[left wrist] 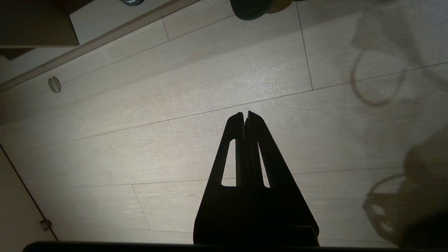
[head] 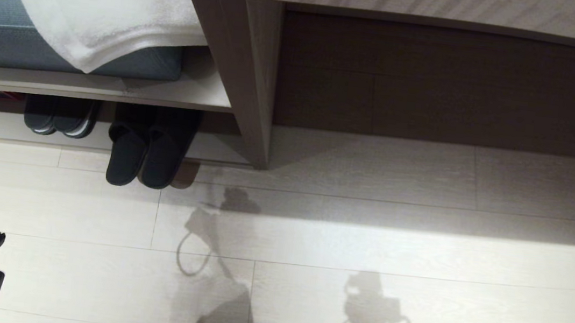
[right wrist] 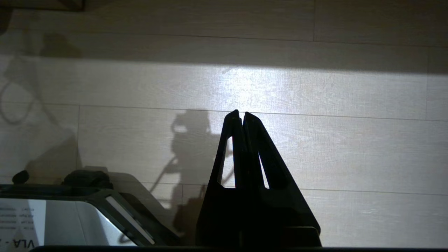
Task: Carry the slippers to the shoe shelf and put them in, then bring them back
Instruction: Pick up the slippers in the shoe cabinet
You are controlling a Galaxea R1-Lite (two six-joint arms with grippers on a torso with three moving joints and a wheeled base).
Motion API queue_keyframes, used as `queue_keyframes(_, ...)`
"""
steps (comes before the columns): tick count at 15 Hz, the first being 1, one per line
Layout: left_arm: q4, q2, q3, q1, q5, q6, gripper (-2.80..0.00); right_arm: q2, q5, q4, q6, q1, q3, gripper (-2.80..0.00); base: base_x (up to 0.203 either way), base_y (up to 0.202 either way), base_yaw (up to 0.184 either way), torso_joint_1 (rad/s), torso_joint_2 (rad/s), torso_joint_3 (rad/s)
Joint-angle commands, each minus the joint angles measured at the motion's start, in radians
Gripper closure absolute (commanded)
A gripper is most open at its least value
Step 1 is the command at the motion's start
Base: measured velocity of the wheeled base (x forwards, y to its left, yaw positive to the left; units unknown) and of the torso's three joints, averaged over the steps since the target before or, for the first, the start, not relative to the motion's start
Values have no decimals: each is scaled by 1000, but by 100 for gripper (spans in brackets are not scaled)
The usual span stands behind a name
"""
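From the head view I see the slippers (head: 151,148) half inside the shoe shelf (head: 90,89), heels over its front edge onto the floor (head: 365,235), while both wrist views show my left claw (left wrist: 245,113) and right claw (right wrist: 240,112) pinched closed, empty, so retrieval remains.

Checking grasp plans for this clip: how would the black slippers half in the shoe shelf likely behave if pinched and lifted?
The slippers look soft and backless, so a pinched edge would probably fold and the rest sag. They seem light for their size and flat, so unlikely to roll or tip. Their heels overhang the shoe shelf base onto the floor, so a push might slide them crooked.
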State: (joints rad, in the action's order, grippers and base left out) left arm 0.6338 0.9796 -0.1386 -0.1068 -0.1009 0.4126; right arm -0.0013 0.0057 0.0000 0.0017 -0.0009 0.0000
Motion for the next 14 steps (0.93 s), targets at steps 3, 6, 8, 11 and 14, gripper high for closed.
queue_keyframes(3,-140,-412,114,41,1,-36,0,0,0,0,1,0,0,0,0,0,0,0,0,0)
queue_keyframes(6,-313,-605,133,55,7,-109,0,0,0,0,0,-1,0,0,0,0,0,0,0,0)
queue_keyframes(8,-404,-721,135,63,9,-173,0,0,0,0,0,1,0,0,0,0,0,0,0,0)
queue_keyframes(11,-447,-808,138,87,10,-290,0,0,0,0,0,1,0,0,0,0,0,0,0,0)
queue_keyframes(14,-520,-941,138,97,63,-300,0,0,0,0,1,-1,0,0,0,0,0,0,0,0)
